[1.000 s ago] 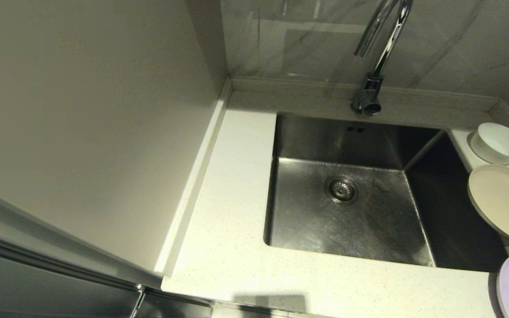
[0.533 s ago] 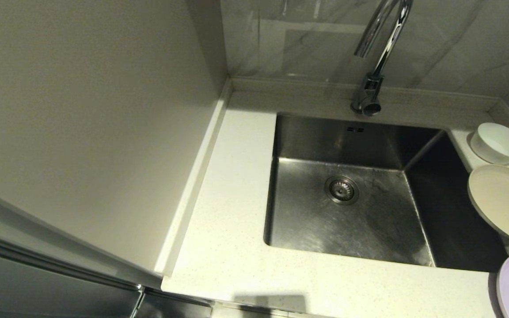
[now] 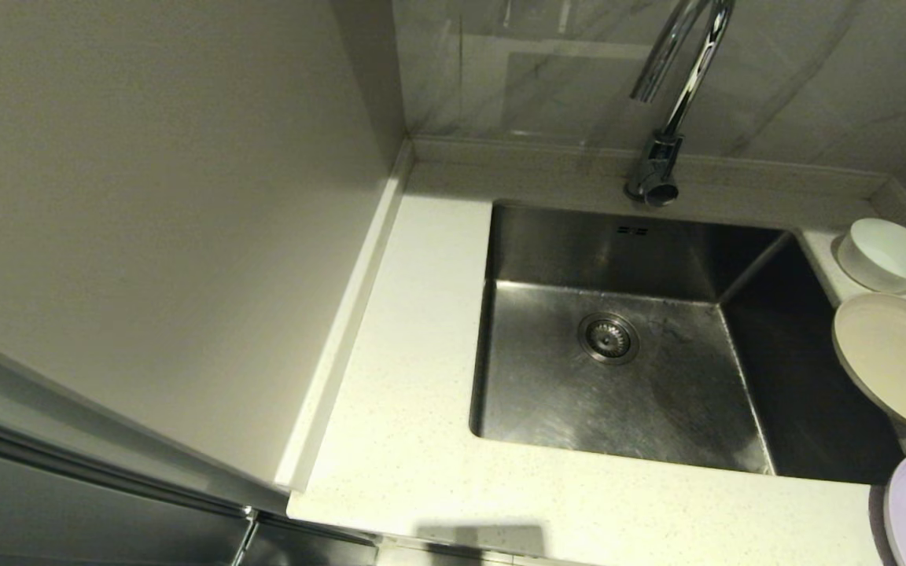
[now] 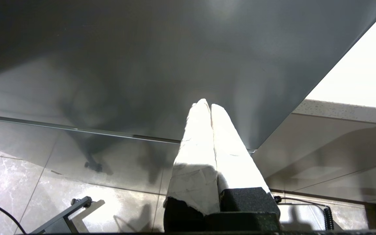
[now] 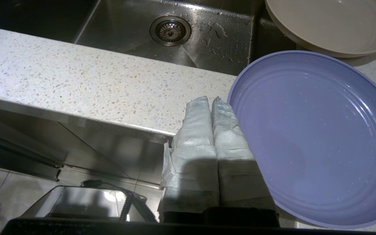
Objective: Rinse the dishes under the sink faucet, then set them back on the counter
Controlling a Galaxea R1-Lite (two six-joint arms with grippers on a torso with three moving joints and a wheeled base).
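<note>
marbled wall tiles [image 3: 799,86], glossy tiled floor [image 4: 18,182]

Dim warm indoor light, glare streaks on chrome faucet [image 3: 677,86], soft sheen on sink [image 3: 618,377] floor, dark shadow along its right wall, overexposed left pincer [image 4: 206,106] fingers, blown-out white corner, bright floor reflections.

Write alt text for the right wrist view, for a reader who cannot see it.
The right gripper, its padded jaws shut and empty, sits below the counter edge beside a lavender-purple plate that overhangs that edge. Beyond lie the wet steel sink with its round drain strainer and a beige plate on the counter.
</note>
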